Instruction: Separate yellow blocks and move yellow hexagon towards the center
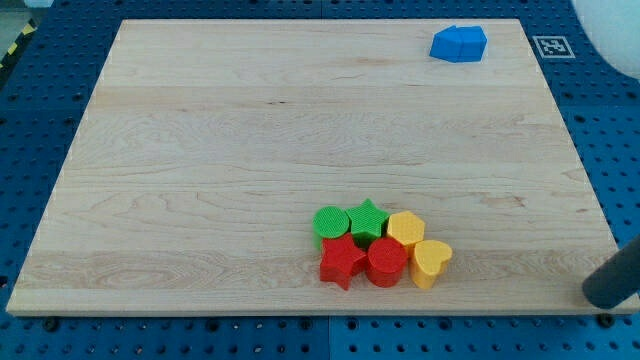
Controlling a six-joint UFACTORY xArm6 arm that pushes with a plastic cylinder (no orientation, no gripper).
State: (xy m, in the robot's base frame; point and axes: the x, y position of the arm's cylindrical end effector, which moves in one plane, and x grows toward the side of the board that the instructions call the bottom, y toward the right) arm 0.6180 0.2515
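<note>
A yellow hexagon [405, 229] and a yellow heart [431, 262] touch each other at the right end of a tight cluster near the board's bottom edge. The cluster also holds a green round block [331, 222], a green star [368, 219], a red star [342, 260] and a red round block [386, 262]. The hexagon touches the green star and the red round block. My tip [601, 293] is at the view's bottom right, over the wooden board's [250, 150] bottom right corner, far right of the yellow heart and touching no block.
Two blue blocks lie side by side, touching, near the board's top right corner. Blue pegboard [30, 120] surrounds the board. A black-and-white marker [551, 45] sits beyond the top right corner.
</note>
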